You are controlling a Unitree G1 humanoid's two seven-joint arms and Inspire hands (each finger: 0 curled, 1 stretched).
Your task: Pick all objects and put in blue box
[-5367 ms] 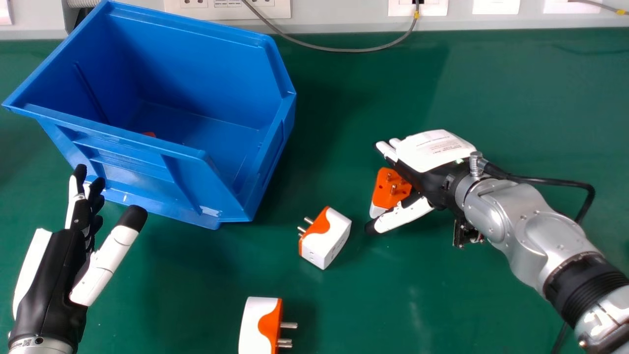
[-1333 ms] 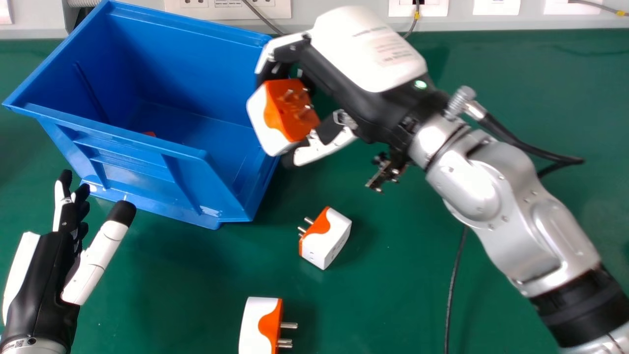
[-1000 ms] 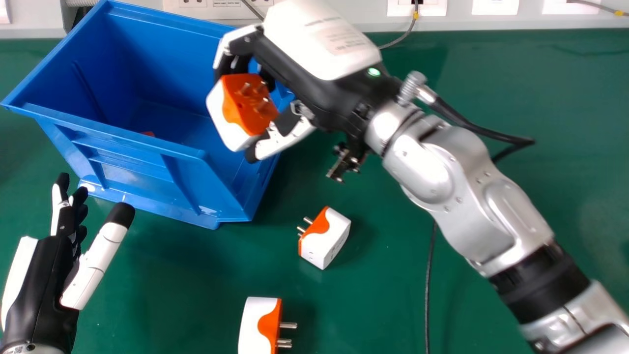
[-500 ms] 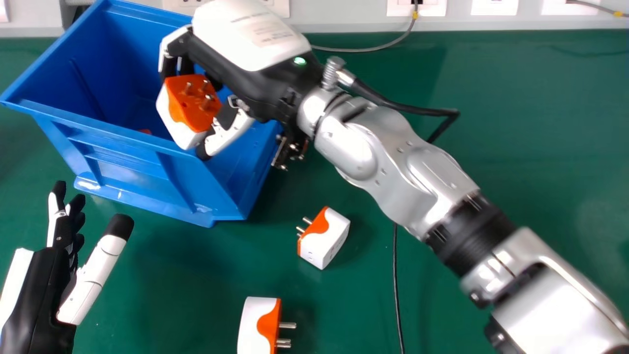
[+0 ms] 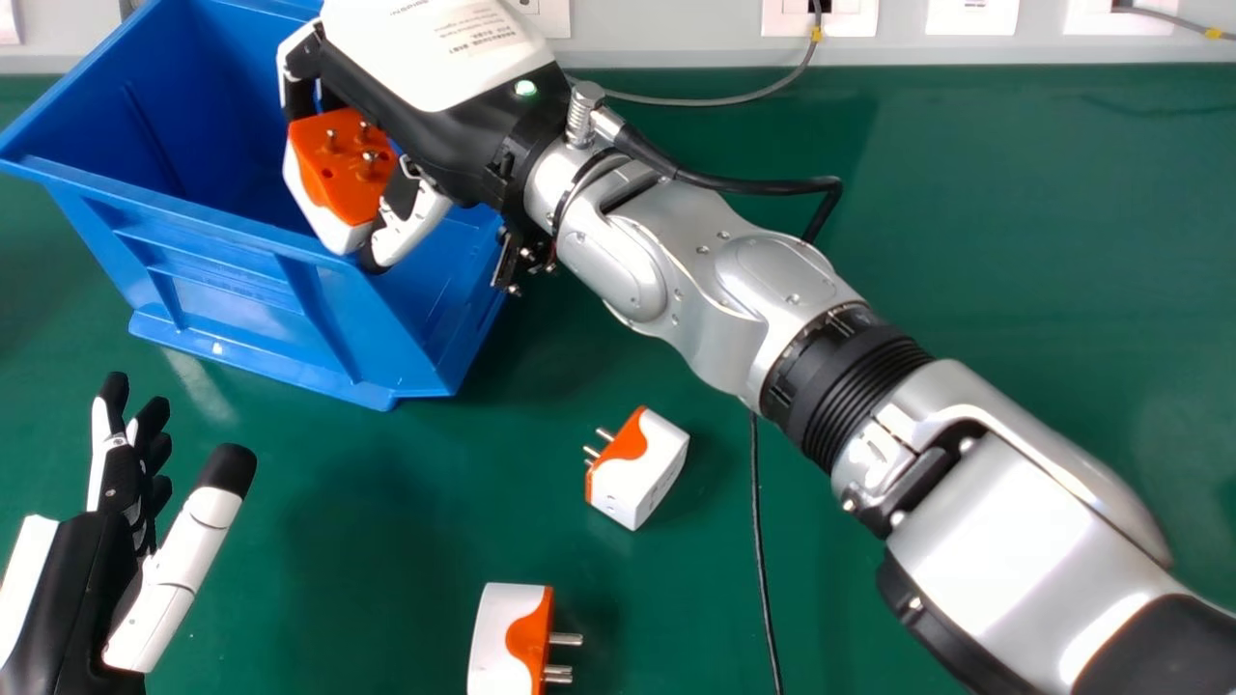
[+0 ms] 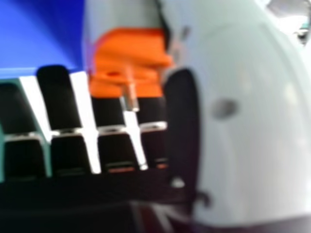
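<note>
Over the blue box (image 5: 222, 227), my right hand (image 5: 435, 106) is curled round an orange and white plug adapter (image 5: 343, 169), its pins facing up. In the right hand view the adapter (image 6: 129, 53) lies between the thumb and fingers of my right hand (image 6: 60, 102), with the blue box (image 6: 36, 34) beyond. My left hand (image 5: 82, 569) is open at the lower left of the head view, holding nothing. A second adapter (image 5: 642, 473) rests on the green table right of centre, and a third (image 5: 507, 637) sits near the bottom edge.
The green table (image 5: 1014, 241) extends to the wall, where sockets (image 5: 972, 14) line the back. A grey cable (image 5: 705, 100) loops at the table's back edge. A thin black cable (image 5: 760, 550) runs down beside the right forearm.
My right hand has carried the adapter from the table up and left over the box. The box has shifted slightly up and left. My left hand has moved a little down and left.
</note>
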